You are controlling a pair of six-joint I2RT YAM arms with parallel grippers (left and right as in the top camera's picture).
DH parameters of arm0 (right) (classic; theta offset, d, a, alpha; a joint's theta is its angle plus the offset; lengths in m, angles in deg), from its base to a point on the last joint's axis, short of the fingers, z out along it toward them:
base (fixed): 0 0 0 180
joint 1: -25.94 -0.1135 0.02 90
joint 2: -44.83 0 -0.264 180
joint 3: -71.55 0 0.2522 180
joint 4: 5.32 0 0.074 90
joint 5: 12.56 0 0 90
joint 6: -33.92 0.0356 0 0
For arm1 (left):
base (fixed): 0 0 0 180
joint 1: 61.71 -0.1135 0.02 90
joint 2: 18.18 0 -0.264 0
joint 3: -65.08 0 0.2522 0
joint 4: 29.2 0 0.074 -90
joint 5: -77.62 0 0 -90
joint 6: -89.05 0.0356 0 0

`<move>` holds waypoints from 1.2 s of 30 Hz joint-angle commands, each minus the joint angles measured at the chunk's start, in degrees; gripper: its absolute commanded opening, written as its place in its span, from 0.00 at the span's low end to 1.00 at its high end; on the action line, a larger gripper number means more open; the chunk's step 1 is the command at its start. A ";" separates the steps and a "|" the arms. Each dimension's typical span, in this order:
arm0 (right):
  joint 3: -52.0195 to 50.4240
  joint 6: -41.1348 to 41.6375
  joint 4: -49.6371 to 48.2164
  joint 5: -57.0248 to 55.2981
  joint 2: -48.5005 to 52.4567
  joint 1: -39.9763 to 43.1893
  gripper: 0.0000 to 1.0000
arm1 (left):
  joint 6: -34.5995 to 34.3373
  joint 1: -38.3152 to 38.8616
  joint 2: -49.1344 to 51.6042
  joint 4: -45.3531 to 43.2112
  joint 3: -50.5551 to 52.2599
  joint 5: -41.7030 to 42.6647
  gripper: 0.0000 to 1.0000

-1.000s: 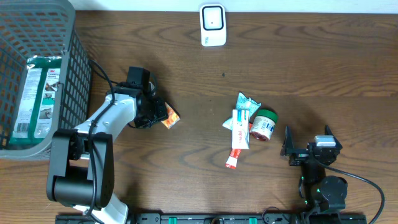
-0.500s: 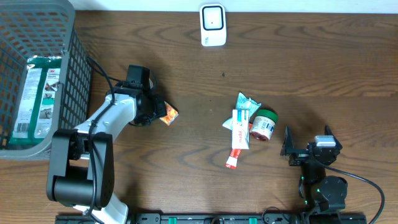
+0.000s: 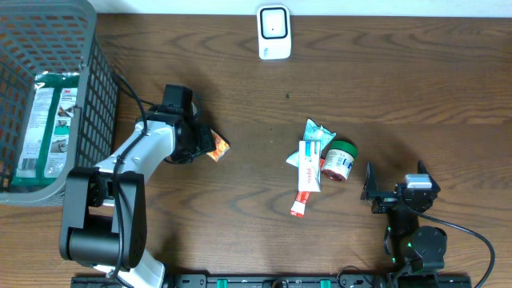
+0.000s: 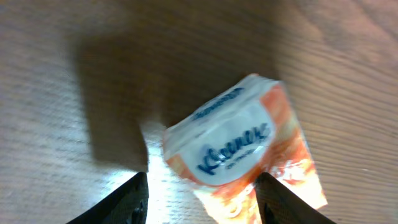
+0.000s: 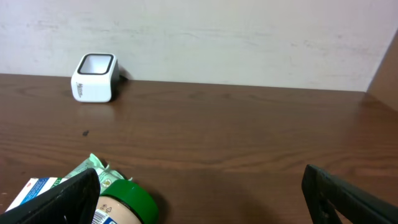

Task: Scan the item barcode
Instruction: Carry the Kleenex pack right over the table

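Observation:
An orange and white Kleenex tissue pack (image 3: 218, 148) lies on the wooden table, left of centre. My left gripper (image 3: 205, 144) is down at it. In the left wrist view the pack (image 4: 236, 143) lies tilted between the fingers of that gripper (image 4: 202, 199). The jaws stand apart: bare table shows between the left finger (image 4: 130, 202) and the pack, while the right finger (image 4: 277, 202) is over the pack itself. The white scanner (image 3: 273, 32) stands at the far edge. My right gripper (image 3: 394, 192) rests open and empty near the front right.
A toothpaste box (image 3: 308, 168), a green packet (image 3: 318, 132) and a green-lidded jar (image 3: 339, 160) lie together right of centre. A grey basket (image 3: 48, 24) at the far left holds a green package (image 3: 44, 120). The scanner (image 5: 94, 77) also shows in the right wrist view.
The left jaws have widened around the tissue pack, and the pack has shifted slightly toward the far side. The right arm has not moved.

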 commanded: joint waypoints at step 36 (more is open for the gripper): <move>-0.07 -0.31 0.22 0.04 0.00 -0.13 0.99 | 8.74 8.92 -5.86 30.12 -22.69 -30.40 0.07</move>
